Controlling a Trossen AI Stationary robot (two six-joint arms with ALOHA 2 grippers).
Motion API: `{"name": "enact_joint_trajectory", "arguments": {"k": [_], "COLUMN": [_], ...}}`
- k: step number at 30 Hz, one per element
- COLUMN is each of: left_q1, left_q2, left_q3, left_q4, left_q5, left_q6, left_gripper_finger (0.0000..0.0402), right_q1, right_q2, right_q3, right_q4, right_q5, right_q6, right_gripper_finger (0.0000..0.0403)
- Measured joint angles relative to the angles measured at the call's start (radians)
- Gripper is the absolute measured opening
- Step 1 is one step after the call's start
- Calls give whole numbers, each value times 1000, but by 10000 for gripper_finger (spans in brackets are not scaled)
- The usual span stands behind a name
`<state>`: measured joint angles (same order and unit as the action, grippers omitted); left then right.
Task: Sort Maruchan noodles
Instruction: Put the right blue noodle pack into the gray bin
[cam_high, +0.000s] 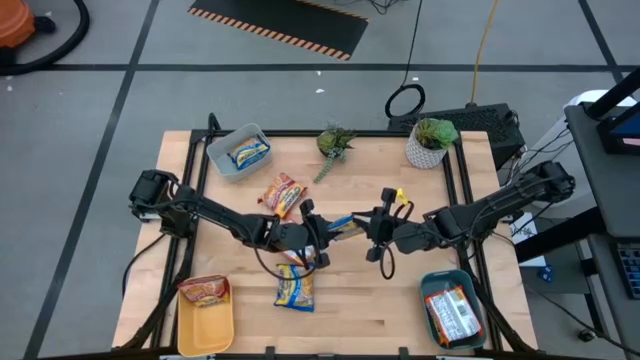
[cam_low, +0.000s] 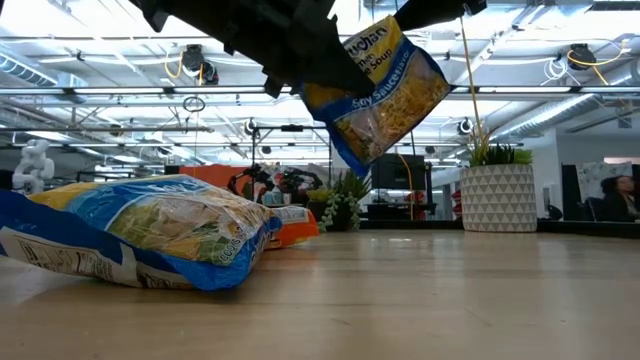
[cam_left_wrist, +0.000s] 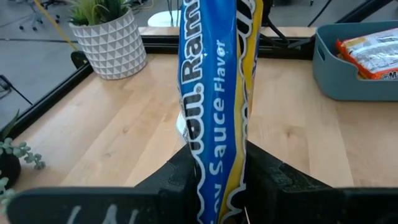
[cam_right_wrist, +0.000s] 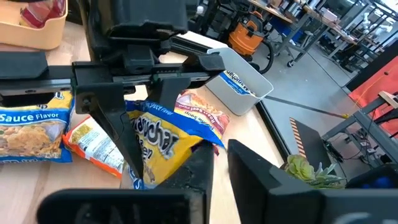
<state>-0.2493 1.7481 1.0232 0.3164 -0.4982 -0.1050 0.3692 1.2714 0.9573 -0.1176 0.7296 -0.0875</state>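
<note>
Both arms are meeting mid-table, w/ one blue-and-yellow packet (cam_high: 341, 227) hanging in the air between them. Left gripper (cam_high: 322, 238) is clamping it: in the left wrist view the packet (cam_left_wrist: 214, 106) is standing on edge, pinched btw both dark fingers (cam_left_wrist: 180, 180). Right gripper (cam_high: 372, 232) is sitting at the packet's other end; in the right wrist view its fingers (cam_right_wrist: 249, 174) are showing a narrow gap, packet edge just at one of them, but can't tell if they're gripping or loose. Low view is showing the same packet (cam_low: 378, 92) tilted, well off the tabletop.

Packet count, 7 seen clearly:
- 1 held mid-air (above).
- 1 blue-and-yellow loose packet (cam_high: 295, 288) lying flat on the wood near the front edge, just below the left gripper.
- 1 orange packet (cam_high: 282, 194) lying flat, loose, behind the grippers.
- 1 orange-and-white packet lying loose between that one and the front blue-and-yellow one, partly under the left gripper.
- 1 blue packet (cam_high: 248, 153) lying inside the grey bin (cam_high: 222, 160), back left.
- 1 red-and-yellow packet (cam_high: 203, 290) resting in the yellow bin (cam_high: 205, 328), front left.
- 1 white-and-red packet (cam_high: 452, 314) lying in the teal bin (cam_high: 432, 283), front right; more beneath, can't tell.

Bins: 3, one per colour. Plants: 2 at the back – a small plant (cam_high: 334, 143) and a potted plant in a white patterned pot (cam_high: 430, 142).
</note>
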Motion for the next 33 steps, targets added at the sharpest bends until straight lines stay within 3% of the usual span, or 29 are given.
{"name": "enact_joint_trajectory", "arguments": {"k": [13,21,27,33], "left_q1": [0,0,9,19], "left_q2": [0,-39,-68,-67], "left_q3": [0,0,0,0], "left_q4": [-8,-121,-186,-191], "left_q5": [0,-41,-62,-61], "left_q6": [52,81,77,121], "left_gripper_finger": [96,91,62,59], "right_q1": [90,167,176,176], "right_q2": [-146,-193,-196,-196], "right_q3": [0,0,0,0], "right_q4": [0,0,-1,-1], "right_q5": [2,3,3,3], "right_q6": [23,48,37,24], "right_gripper_finger": [107,109,109,109]}}
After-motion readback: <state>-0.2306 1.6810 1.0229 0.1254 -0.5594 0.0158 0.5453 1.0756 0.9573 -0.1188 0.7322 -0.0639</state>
